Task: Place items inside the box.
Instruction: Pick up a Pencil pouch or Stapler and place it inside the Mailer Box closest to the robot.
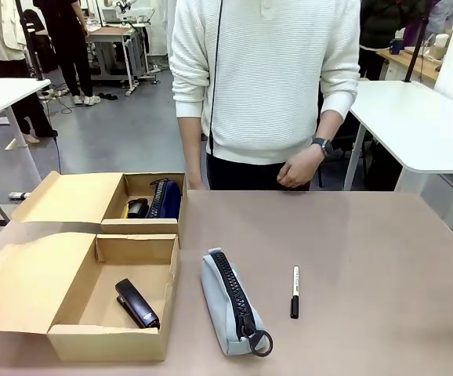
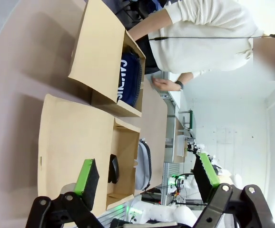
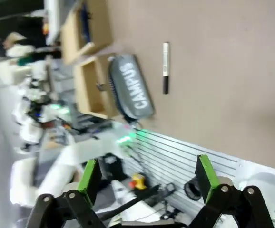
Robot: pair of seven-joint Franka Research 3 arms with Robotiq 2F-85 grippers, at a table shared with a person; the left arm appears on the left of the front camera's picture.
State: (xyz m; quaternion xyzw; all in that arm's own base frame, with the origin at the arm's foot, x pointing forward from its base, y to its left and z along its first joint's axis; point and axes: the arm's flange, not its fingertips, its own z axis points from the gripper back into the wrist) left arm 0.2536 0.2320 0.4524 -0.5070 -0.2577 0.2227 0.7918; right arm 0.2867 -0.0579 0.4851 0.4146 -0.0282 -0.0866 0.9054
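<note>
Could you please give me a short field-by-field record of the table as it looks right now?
Near box: black stapler
Far box: navy pouch, black-and-yellow item
On table: grey pouch lettered CAMPUS beside the near box; marker pen to its right, not touching
Left gripper: fingers open, empty
Right gripper: fingers open, empty
Person: standing at the far edge
</note>
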